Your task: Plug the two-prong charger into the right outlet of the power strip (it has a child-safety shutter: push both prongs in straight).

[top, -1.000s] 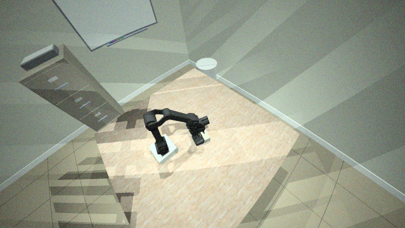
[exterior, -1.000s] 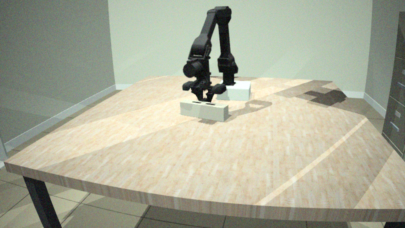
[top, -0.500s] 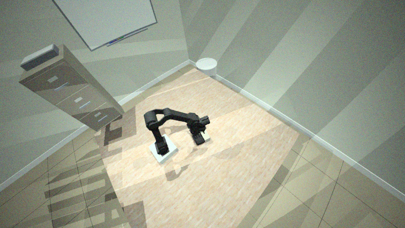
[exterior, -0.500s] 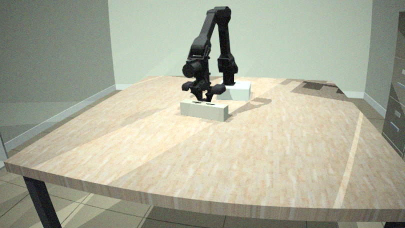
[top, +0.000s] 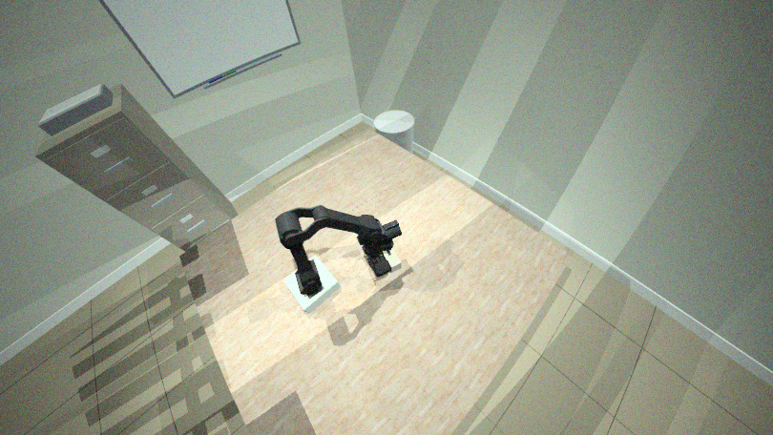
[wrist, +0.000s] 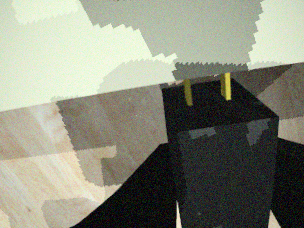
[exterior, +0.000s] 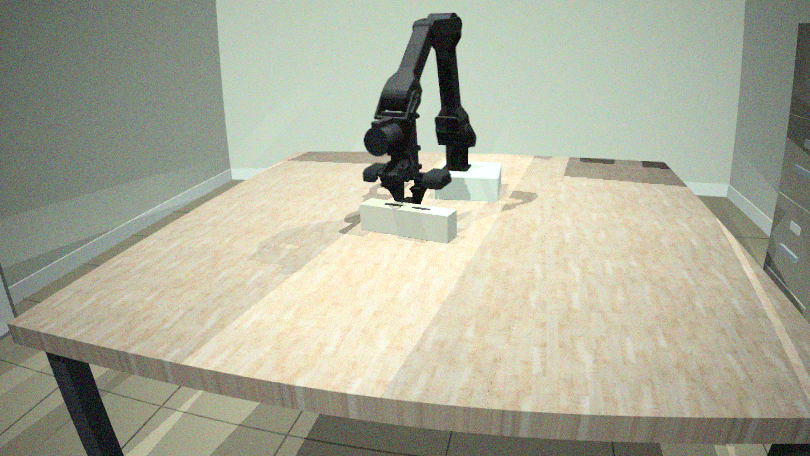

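Observation:
The white power strip (top: 395,261) (exterior: 408,223) (wrist: 45,55) lies on the table, with dark openings in its top in the exterior view. My gripper (top: 386,250) (exterior: 409,202) (wrist: 206,147) is shut on the black charger (wrist: 225,175), low over the far side of the strip's top. Two yellow prongs (wrist: 188,93) (wrist: 226,87) stick out of the charger's end; their visible tips meet the line of the strip's near edge in the wrist view. Contact is unclear. The charger does not stand out from the dark fingers in the top and exterior views.
The arm's white base block (top: 330,284) (exterior: 482,182) stands behind the strip in the exterior view. The wooden table top (top: 410,335) (exterior: 317,317) carries both. A drawer cabinet (top: 135,177) and a round white bin (top: 394,123) stand beyond the table's edges.

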{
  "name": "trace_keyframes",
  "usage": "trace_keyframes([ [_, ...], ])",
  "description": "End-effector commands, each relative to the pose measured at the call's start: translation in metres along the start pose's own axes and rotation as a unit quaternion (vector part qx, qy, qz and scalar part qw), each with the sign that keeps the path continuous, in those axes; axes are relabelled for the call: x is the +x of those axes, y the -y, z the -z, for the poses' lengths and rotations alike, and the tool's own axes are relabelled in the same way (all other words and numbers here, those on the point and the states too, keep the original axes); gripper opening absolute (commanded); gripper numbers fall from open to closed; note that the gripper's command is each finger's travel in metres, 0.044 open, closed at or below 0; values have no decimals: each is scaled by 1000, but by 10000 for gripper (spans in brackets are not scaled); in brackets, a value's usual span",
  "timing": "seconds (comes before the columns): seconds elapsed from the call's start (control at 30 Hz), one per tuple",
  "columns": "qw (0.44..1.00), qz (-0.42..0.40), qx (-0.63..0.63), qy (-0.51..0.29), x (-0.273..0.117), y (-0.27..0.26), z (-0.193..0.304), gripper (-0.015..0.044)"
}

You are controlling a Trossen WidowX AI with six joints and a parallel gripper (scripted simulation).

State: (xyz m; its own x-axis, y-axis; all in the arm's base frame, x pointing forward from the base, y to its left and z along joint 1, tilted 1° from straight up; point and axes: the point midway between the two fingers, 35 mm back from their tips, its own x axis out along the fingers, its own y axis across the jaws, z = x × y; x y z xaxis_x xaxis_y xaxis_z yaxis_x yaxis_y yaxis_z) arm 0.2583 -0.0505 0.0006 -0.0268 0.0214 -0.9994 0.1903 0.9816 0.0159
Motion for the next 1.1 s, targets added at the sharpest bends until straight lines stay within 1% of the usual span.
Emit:
trace_keyframes([
  [0.0,1000,3,-3,-1,0,1,-1,0],
  [1.07,1000,3,-3,-1,-1,1,-12,0],
])
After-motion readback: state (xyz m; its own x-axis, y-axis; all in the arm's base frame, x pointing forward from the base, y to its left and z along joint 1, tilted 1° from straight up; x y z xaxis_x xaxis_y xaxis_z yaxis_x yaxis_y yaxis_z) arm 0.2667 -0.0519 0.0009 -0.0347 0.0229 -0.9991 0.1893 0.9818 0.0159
